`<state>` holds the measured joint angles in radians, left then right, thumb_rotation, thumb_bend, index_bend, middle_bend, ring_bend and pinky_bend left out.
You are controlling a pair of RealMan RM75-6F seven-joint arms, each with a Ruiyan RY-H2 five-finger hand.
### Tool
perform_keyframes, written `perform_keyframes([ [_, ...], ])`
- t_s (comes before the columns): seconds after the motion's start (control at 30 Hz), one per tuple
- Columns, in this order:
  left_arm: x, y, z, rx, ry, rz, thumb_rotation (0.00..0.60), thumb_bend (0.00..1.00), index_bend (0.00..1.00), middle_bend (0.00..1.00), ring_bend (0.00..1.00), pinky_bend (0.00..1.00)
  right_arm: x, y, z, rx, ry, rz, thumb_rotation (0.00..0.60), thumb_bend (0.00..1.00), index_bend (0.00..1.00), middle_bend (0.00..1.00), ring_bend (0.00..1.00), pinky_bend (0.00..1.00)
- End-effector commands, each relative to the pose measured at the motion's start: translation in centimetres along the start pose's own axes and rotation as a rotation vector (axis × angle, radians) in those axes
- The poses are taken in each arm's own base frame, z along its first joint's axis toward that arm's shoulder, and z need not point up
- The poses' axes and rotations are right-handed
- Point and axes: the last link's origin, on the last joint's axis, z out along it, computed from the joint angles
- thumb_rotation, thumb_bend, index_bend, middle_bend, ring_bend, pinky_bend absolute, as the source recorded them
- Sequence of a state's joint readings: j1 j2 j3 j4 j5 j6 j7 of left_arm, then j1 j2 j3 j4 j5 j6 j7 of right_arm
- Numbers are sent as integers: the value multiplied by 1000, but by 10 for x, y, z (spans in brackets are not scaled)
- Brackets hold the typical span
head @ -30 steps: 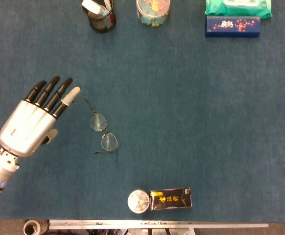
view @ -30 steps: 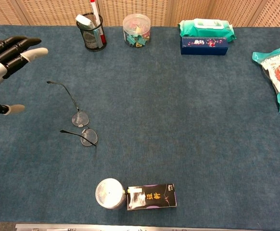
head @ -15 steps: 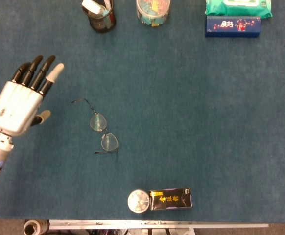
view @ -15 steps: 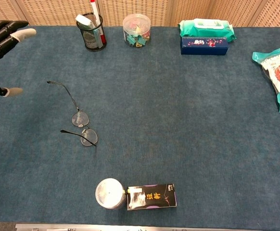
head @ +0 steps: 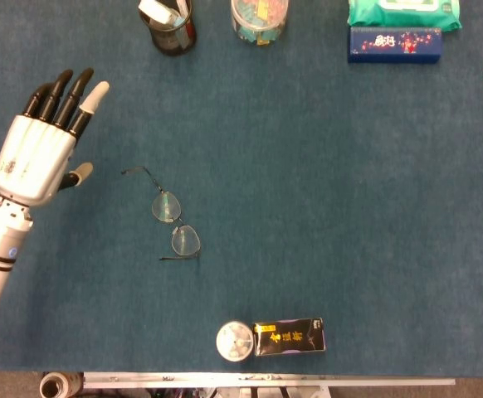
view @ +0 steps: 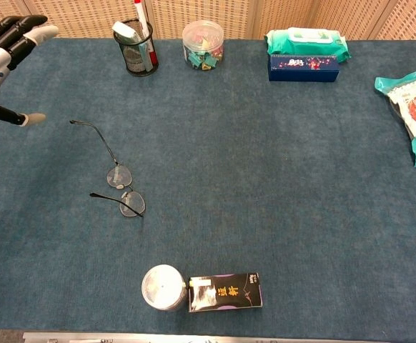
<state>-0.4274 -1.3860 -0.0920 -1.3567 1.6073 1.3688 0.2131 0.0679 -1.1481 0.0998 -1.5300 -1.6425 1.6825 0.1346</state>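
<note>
Left of the glasses point(head: 175, 224), left hand point(head: 36, 153) hovers, fingers spread.

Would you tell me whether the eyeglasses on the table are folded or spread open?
Spread open: the eyeglasses lie with both temple arms extended away from the lenses.

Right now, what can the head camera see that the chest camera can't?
Only the head view shows the whole left robot hand, open with fingers apart, plus its wrist and forearm. Only the chest view shows most of the snack bag at the right edge and the woven wall behind the table. Both show the glasses lying apart from the robot hand, the pen cup, the clear jar, the wipes pack, the blue box, the round tin and the black box.
</note>
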Motion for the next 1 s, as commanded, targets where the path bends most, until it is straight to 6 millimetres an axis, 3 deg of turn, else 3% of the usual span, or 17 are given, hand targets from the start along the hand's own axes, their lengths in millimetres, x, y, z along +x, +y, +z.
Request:
perform_keyframes([
  [0.03, -3, 2, 6, -5, 3, -9, 600, 66, 0, 0, 0, 173, 0, 0, 0, -1, -1, 0, 600, 207, 294, 419, 314, 304],
  [1.0, -27, 18, 25, 1, 47, -204, 600, 83, 0, 0, 5, 173, 2, 1, 1, -8, 2, 5, 600, 207, 294, 419, 314, 304],
])
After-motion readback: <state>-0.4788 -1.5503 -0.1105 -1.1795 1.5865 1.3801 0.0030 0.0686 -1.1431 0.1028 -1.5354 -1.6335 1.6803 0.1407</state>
